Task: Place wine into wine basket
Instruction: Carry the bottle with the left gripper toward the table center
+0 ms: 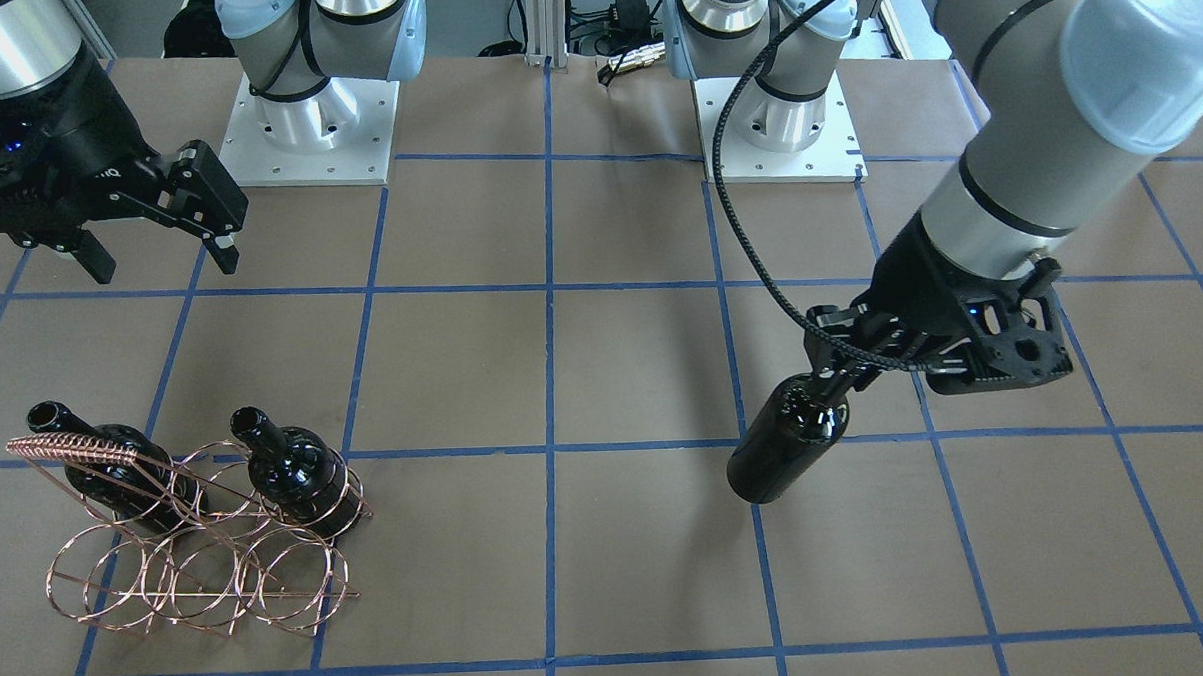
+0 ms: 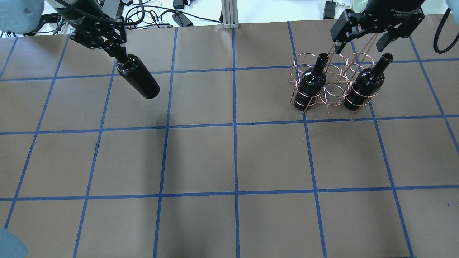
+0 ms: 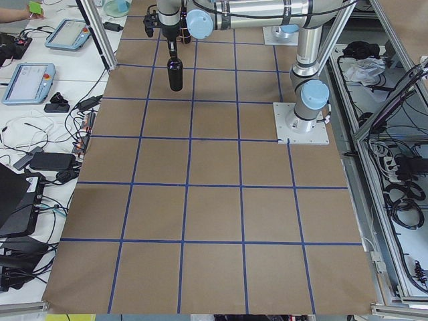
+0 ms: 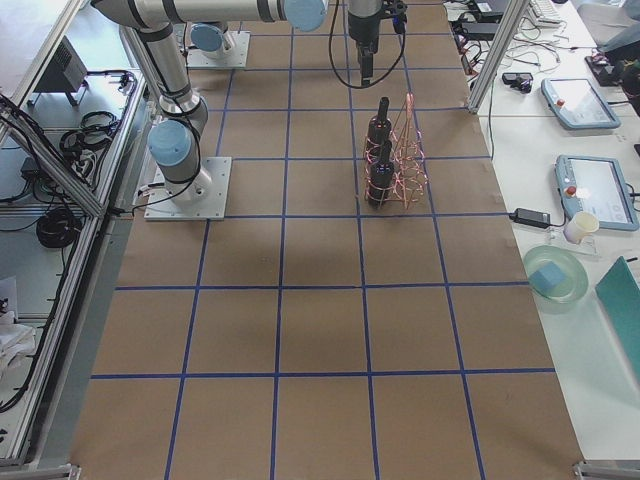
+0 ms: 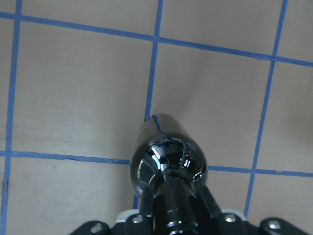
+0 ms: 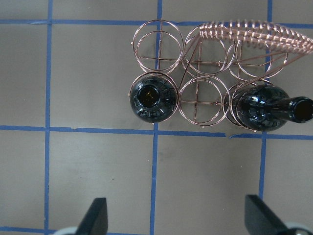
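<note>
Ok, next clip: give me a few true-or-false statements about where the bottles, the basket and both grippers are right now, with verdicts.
1. The left gripper holds a bottle by its neck. True.
2. The wire basket already holds three bottles. False: it holds two, the bottle at one end and the bottle at the other end of the same row.
3. The right gripper is open and holds nothing. True.
4. The two bottles in the basket stand in neighbouring loops. False: an empty loop lies between them.
</note>
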You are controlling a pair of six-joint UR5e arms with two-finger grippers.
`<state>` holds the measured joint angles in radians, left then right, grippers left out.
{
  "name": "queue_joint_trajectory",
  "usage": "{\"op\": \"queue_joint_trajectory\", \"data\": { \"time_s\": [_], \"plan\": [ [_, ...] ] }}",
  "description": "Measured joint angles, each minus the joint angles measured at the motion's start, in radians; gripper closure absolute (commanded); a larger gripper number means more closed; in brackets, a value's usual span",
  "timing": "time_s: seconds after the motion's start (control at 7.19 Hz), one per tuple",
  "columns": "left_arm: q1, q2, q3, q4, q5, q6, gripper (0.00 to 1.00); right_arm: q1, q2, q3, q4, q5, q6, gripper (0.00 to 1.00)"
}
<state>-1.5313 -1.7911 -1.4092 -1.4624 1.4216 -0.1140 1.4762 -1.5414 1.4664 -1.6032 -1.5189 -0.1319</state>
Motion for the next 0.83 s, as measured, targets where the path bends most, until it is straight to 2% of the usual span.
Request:
{"op": "queue_joint_trajectory", "data": {
  "time_s": [0.56, 0.83],
  "plan": [
    [-0.175, 0.051, -0.090, 0.012, -0.003, -0.211, 1.00, -0.001, 0.000, 0.000, 0.000, -0.001, 0.000, 0.00],
    [-0.219, 0.054, -0.114, 0.016, -0.002, -0.261, 1.00, -0.001, 0.001, 0.000, 0.000, -0.002, -0.001, 0.00]
  ]
}}
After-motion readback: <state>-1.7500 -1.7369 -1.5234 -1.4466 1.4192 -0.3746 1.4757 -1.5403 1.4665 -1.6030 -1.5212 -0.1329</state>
